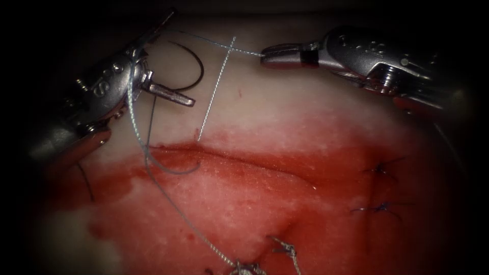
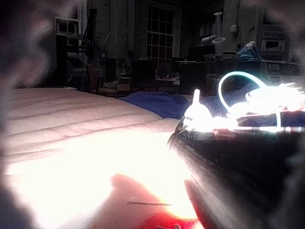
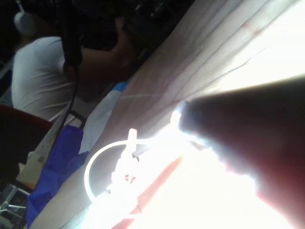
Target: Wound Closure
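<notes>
Tissue lies under both of my tools, pale toward its far edge and covered with red fluid toward its near edge. I see the cut running across it as a dark line, from under my left tool toward the right.

My left tool is over the far left part of the tissue. Its jaws are wide open. The needle lies as a dark arc just behind these jaws, on the pale tissue on the far side of the cut; I cannot tell if its point is in the tissue. Thread drapes over the body of this tool and goes down across the cut toward the near edge.

My right tool is over the far part of the tissue, its jaws closed on the thread. From there one strand goes left toward my left tool, crossing a separate tail of thread that goes down to the tissue just at the far side of the cut.

At the right end I see two finished stitches with dark knots.
</notes>
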### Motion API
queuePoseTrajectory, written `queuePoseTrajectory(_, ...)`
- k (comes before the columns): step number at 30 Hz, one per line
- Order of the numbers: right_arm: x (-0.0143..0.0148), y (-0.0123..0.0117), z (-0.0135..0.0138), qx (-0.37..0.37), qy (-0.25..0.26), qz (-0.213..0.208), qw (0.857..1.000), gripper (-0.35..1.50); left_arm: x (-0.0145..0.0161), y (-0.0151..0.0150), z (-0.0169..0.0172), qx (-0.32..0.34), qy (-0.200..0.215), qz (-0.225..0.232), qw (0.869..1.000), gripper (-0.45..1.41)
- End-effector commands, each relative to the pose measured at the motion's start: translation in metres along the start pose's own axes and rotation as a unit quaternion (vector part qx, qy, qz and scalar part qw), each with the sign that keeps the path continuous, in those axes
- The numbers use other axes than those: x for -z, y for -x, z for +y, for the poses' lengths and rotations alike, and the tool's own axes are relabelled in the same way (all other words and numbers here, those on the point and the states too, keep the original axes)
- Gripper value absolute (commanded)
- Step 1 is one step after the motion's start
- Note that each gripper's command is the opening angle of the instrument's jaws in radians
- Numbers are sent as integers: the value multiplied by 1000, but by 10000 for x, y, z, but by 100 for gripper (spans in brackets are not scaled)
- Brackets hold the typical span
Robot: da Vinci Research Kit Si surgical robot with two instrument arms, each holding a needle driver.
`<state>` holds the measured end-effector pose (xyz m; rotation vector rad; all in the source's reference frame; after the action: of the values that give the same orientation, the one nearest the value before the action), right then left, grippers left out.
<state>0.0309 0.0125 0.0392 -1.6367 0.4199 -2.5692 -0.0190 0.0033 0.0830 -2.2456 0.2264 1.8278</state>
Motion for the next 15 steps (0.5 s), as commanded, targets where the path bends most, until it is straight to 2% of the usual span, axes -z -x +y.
queuePoseTrajectory(1, -3, 18, -8, 2, -2, -4, 1000, -35, -8, -10, -11, -3, 1, 9, 1000, 86)
queuePoseTrajectory(5, -10, 19, -7, 3, -5, -4, 1000, -35, -16, -20, -8, 8, 19, 27, 999, 79)
queuePoseTrajectory(10, -13, 17, -6, 5, -11, 2, 1000, -35, -20, -34, -11, 20, 16, 53, 998, 79)
queuePoseTrajectory(13, -13, 16, -7, 5, -12, 2, 1000, -35, -18, -40, -12, 25, 20, 56, 998, 69)
queuePoseTrajectory(14, -13, 16, -7, 5, -12, 2, 1000, -35, -18, -40, -11, 22, 22, 57, 998, 51)
queuePoseTrajectory(15, -13, 16, -7, 5, -12, 2, 1000, -35, -17, -41, -11, 17, 23, 58, 998, 42)
